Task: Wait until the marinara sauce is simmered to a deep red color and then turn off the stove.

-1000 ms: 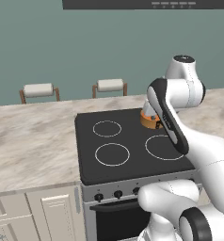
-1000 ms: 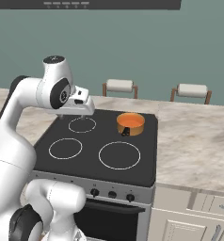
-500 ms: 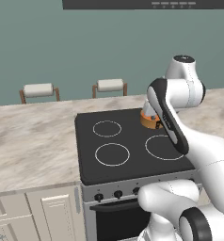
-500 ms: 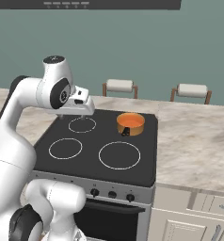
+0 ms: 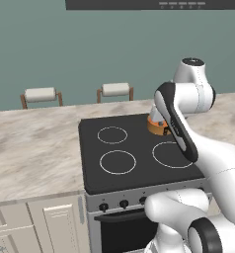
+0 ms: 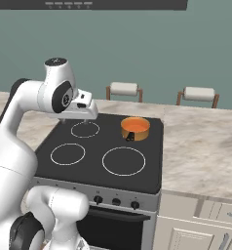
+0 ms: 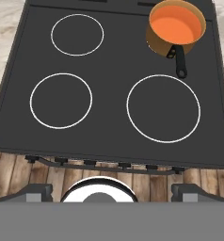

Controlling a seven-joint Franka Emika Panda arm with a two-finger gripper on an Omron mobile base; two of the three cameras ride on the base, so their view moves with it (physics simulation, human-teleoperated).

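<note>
Sauce (image 7: pixel 175 24), orange-red, is seen in the copper pot (image 6: pixel 135 128) on the far right ring of the stove (image 7: pixel 109 117); the gripper (image 6: pixel 87 110) is held high above the cooktop, whether spread or closed cannot be told
</note>
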